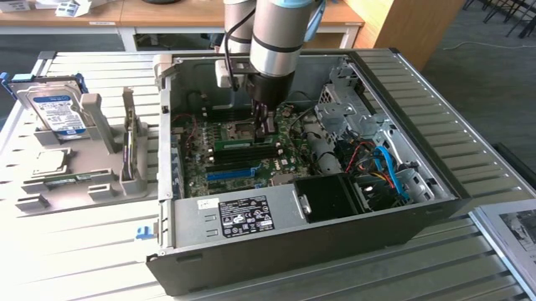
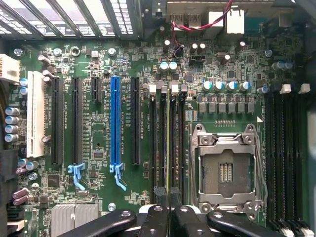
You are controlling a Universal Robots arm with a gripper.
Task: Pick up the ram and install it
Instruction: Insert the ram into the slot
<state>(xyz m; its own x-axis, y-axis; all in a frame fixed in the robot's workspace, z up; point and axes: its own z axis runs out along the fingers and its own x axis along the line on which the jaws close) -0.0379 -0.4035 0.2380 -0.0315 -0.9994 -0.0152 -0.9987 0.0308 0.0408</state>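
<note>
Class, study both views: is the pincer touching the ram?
Touching. The wrist view shows the pincer closed on the ram, with one finger pressed against each face of the edge-on stick.

Wooden desks (image 1: 100,15), grey carpet (image 1: 494,75)

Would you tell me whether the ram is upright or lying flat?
Upright: the ram stands on edge among the black memory slots, pinched by the tool.

Chips and label of the thin green ram stick (image 2: 170,138), standing edge-on, were hidden; the black end effector (image 2: 169,192) was cut off by the picture's edge.
</note>
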